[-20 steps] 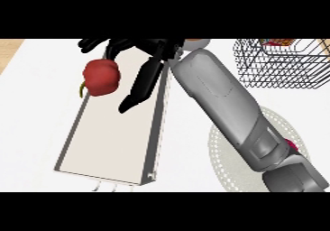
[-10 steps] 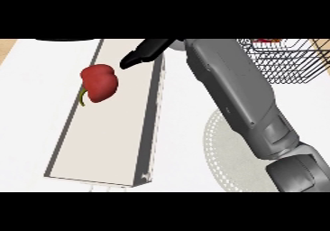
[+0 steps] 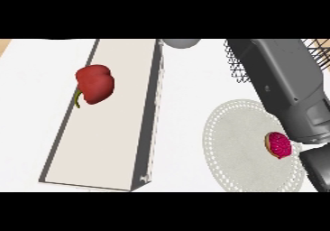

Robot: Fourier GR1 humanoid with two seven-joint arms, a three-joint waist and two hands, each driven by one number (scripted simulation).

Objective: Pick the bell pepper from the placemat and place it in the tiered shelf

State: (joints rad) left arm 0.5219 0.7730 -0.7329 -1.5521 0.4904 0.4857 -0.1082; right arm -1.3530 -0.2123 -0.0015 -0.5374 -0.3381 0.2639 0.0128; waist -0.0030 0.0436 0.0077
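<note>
On the left, the red bell pepper lies on the pale top of the long tiered shelf, close to its left edge and toward the far end, its green stem pointing down over the dark side rim. No hand touches it. By how things lie, the pepper is already in the shelf and the task reads as all but done.

The main risk sits there: the pepper is round, rests near the edge, and could roll off onto the white tabletop if anything bumps the shelf.

Moving right, a bare strip of tabletop lies between the shelf's right wall and the round lacy placemat. Near the placemat's right rim lies a small magenta piece, perhaps a cut fruit, though I cannot tell exactly what it is.

Above it the right grey forearm runs from the lower right toward the top, passing in front of a black wire basket. The right hand itself is out of view beyond the top edge, so I cannot tell whether its fingers are spread or curled; the left hand does not show at all.

A second risk: as this arm draws away, its bulk could sweep the basket or nudge the magenta piece.
</note>
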